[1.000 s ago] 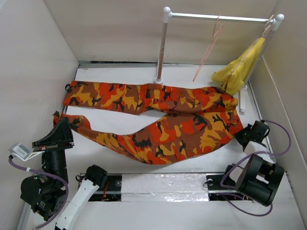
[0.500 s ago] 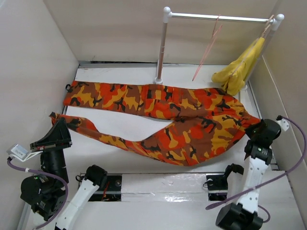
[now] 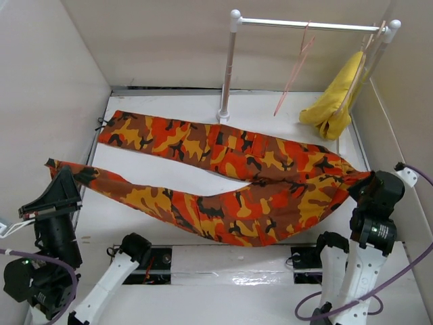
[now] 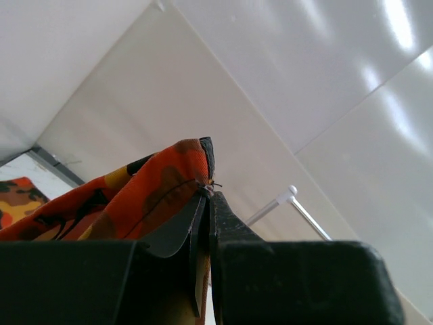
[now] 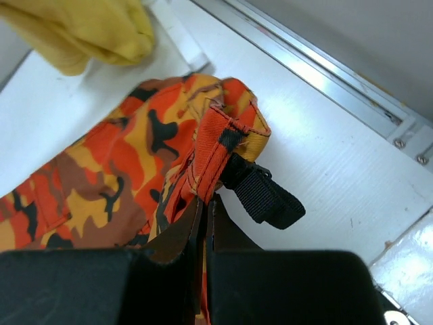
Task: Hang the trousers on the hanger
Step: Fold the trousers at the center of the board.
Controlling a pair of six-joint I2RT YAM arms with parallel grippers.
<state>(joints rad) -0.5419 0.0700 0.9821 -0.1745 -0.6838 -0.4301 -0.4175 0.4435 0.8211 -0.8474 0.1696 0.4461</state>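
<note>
A white table [image 3: 169, 112] fills the floor of a pale, plain-walled booth, with walls [image 3: 155, 40] rising at 9, 12 and 3 o'clock. A metal track runs along the foot of the wall at 12. There is one white rail stand [image 3: 230, 64] at 12 to 1 o'clock, and two hangers hang from its bar. One is the thin salmon-pink hanger [image 3: 295, 66] at 1 o'clock, which is bare and well apart from the cloth below. The other is a paler hanger [image 3: 372, 39] at 2 o'clock, carrying the one yellow cloth [image 3: 335, 101]. The one pair of camouflage trousers [image 3: 237, 172] spreads across the middle of the table, with its far leg running out towards 10 o'clock. Its near leg is drawn taut between the two arms. The left gripper [image 3: 63, 175] at 8 o'clock is closed on that leg's cuff, and the wrist view shows the fabric pinched in its tips [image 4: 206, 193]. The right gripper [image 3: 357, 181] at 4 o'clock is clamped on the waistband end [image 5: 203, 202], just beside a black strap tab [image 5: 264, 196].
</note>
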